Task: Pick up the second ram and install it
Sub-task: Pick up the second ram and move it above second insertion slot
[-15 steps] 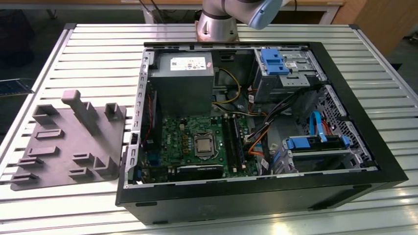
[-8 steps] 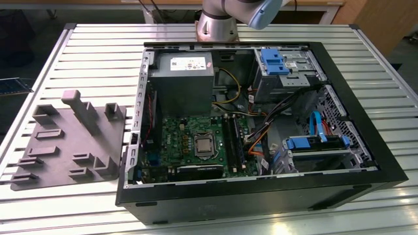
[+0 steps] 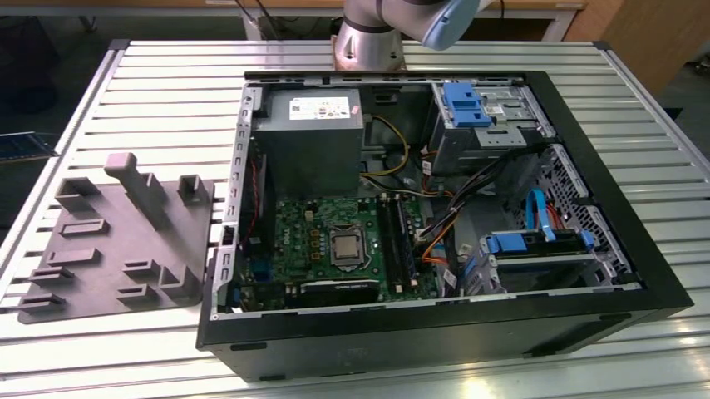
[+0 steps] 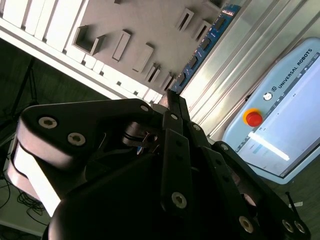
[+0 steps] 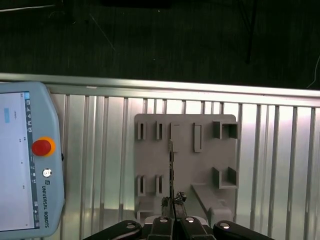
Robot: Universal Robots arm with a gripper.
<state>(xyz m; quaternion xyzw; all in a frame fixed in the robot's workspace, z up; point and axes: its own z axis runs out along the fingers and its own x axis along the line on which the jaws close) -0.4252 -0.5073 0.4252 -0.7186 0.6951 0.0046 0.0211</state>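
Black linkage fingers of the hand [image 4: 170, 102] are clamped on one end of the second ram [image 4: 202, 46]. In the second wrist view the dark board with its row of chips runs out from the fingertips; in the first wrist view it appears edge-on. The stick is held high by the outer edge of the grey holder [image 5: 192, 167], not touching it. The holder rests on the slatted metal bench [image 5: 280, 165], where a teach pendant [image 5: 25, 165] lies apart from the holder. An open computer case [image 3: 444, 342] stands just beside the holder, on the exterior view's right of it, with the motherboard [image 3: 322, 229] and long black slots [image 3: 391, 233] exposed. Assessment: pick-up complete, installation outstanding. Seating would call for the stick's edge squared to a free slot and even pressure.
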